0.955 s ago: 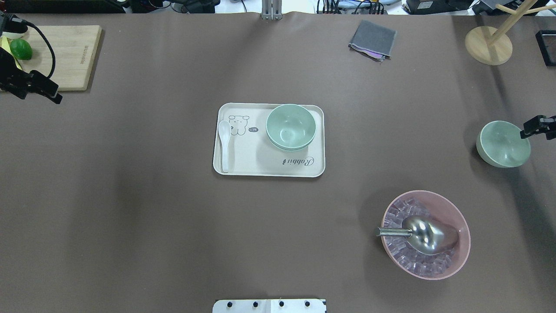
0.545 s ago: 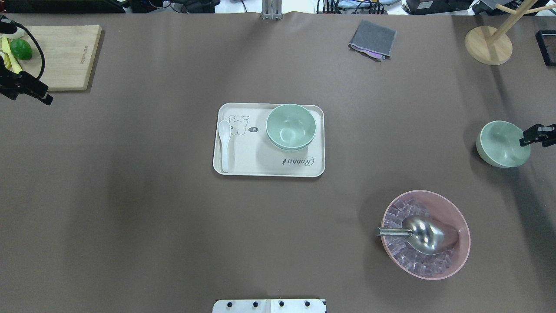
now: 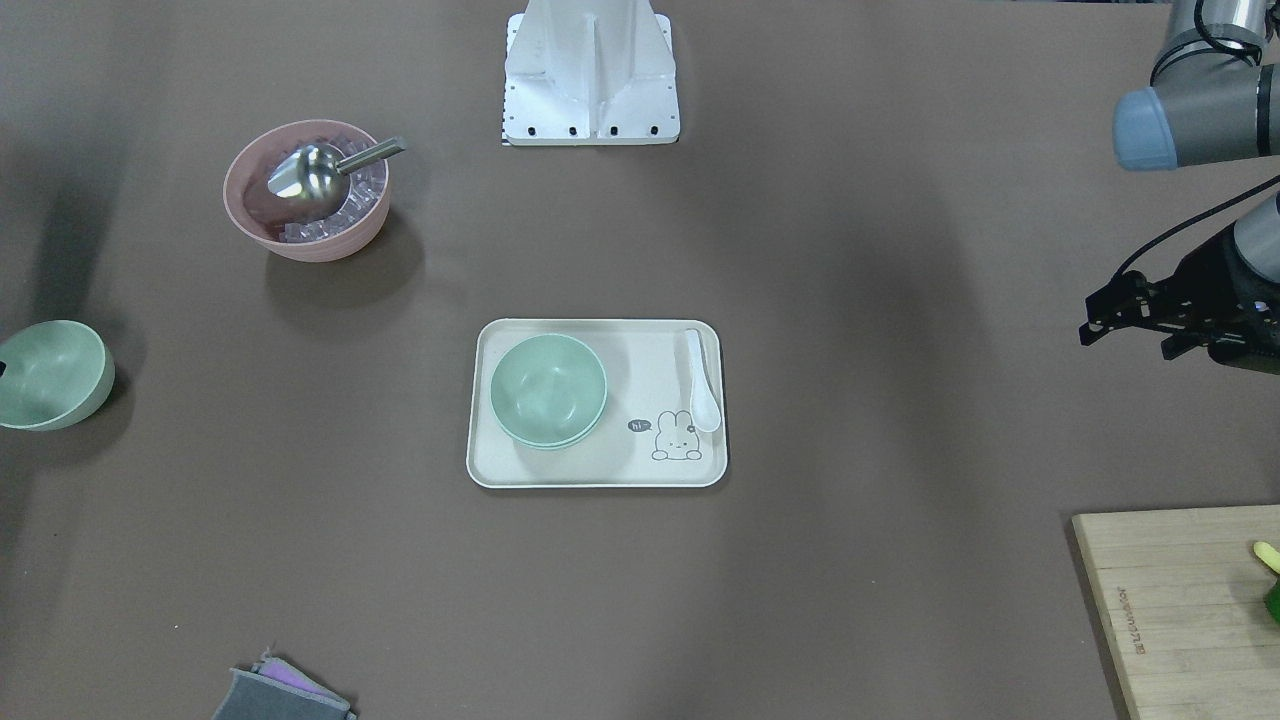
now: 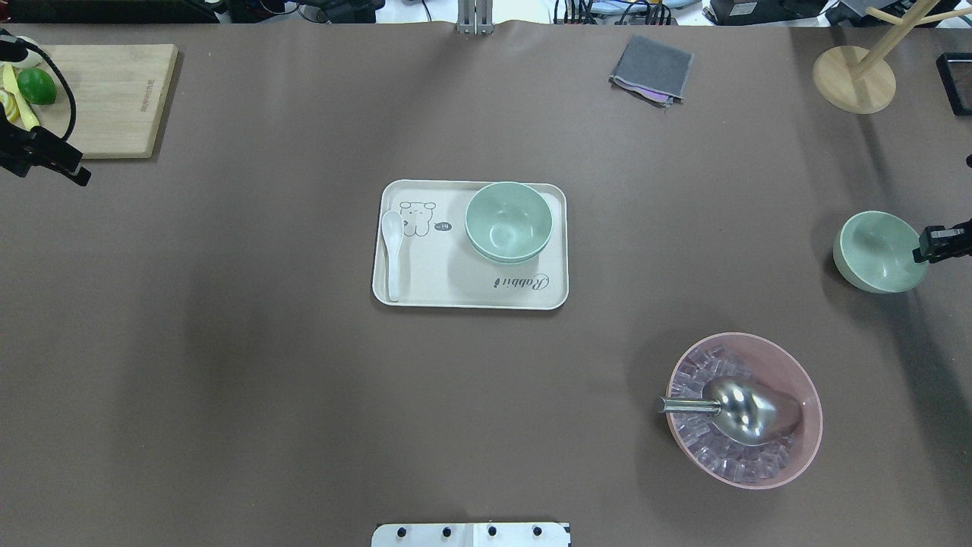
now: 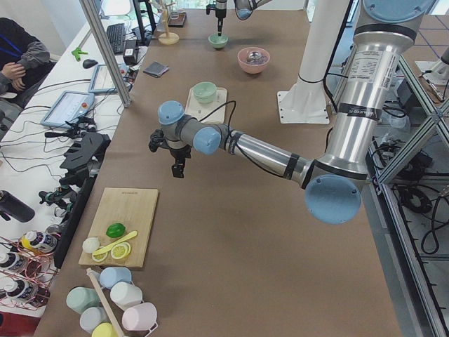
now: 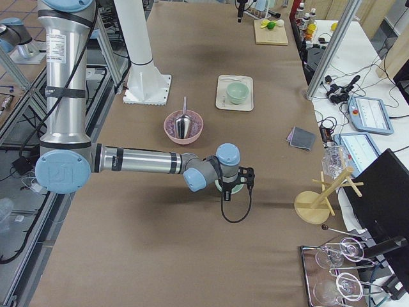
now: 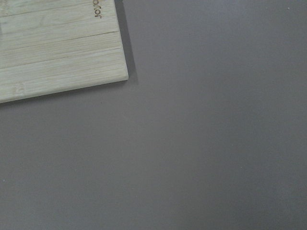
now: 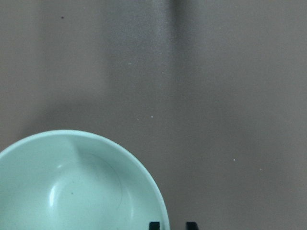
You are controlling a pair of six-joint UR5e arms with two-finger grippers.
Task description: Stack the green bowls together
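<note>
Two pale mint-green plastic bowls nested; the third bowl, at 3 o'clock, awaits stacking. Right gripper straddles its rim, fingers narrowly apart

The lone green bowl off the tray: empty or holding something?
Empty. The lone green bowl shows a bare, smooth inside in the right wrist view, and the overhead view shows nothing in it either.

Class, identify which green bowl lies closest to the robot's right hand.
The single green bowl standing directly on the table, beside the right hand. The other green bowls sit nested on the tray mid-table, far from it.
</note>
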